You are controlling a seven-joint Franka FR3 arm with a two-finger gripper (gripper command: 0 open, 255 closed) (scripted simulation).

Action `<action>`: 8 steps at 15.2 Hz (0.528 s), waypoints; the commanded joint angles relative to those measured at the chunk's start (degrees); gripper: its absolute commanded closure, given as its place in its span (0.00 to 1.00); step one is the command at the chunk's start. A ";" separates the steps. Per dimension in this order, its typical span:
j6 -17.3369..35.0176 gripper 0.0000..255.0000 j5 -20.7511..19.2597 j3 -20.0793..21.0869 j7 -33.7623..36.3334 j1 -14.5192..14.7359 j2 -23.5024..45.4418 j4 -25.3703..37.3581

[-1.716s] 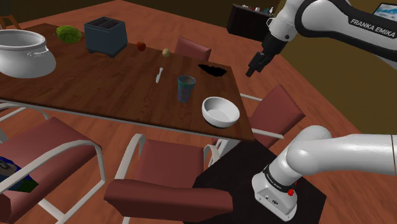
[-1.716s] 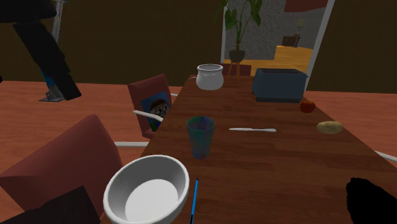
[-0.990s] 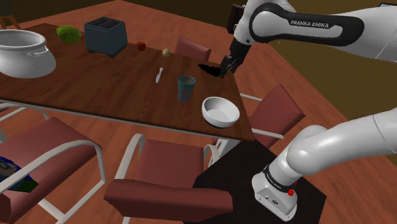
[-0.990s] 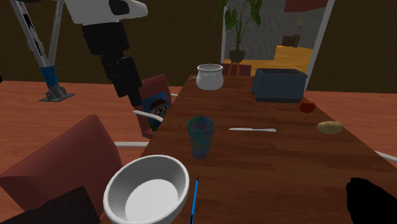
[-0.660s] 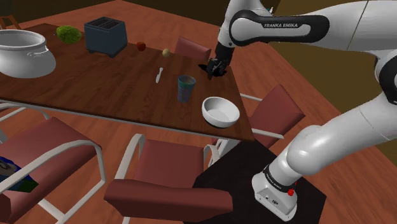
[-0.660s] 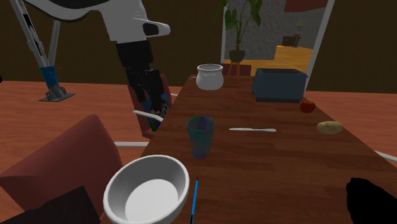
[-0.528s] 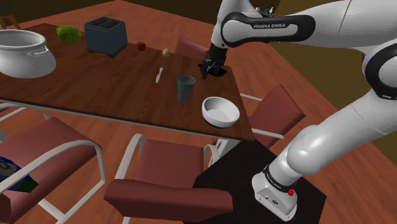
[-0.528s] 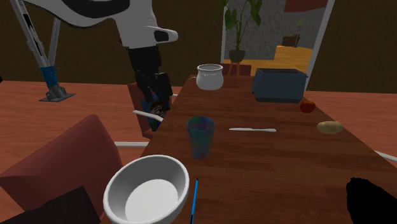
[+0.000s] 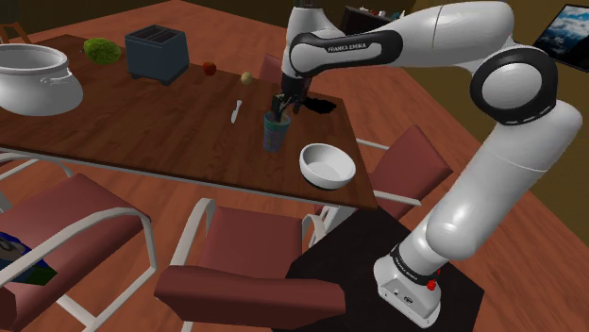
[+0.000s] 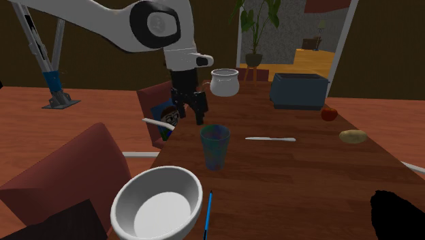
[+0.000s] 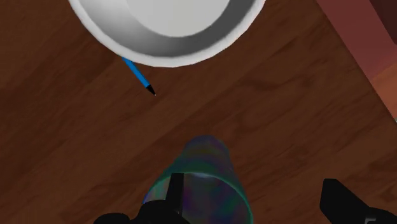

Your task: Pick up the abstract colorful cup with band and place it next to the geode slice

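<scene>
Directly below the gripper [image 11: 235,213], the cup [image 11: 200,181] is seen upright on the wooden table [image 11: 286,114], its open rim turned towards the hand. The black fingers are held wide apart. The cup sits off-centre between them, close to one and well clear of the other, so nothing is clasped.

The cup's wall is marbled in green, blue and purple. It is judged to be light, stiff and fairly smooth. Since it appears empty and is tall for its base, it could easily be tipped by a glancing finger. A hold would best be taken across the upper wall, just under the rim, once the jaws have been centred on it. A firm but not crushing squeeze should be enough.

Just beyond the cup a blue pen [image 11: 137,75] is laid, beside a white bowl [image 11: 146,38]. Farther off, in the shoulder view, the geode slice [image 9: 321,106] is drawn as a flat black shape, near the cup but apart from it. Towards the far end a knife [image 9: 237,111], a toaster [image 9: 156,52] and a large pot [image 9: 33,78] are set out.
</scene>
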 commanded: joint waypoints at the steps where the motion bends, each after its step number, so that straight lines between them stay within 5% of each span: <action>1: -0.64 0.00 -0.90 0.21 0.74 0.48 5.66 5.54; 5: -2.19 0.00 -2.43 0.24 1.72 1.67 15.61 15.59; 8: -0.86 0.00 -2.55 0.13 1.80 1.64 16.18 14.82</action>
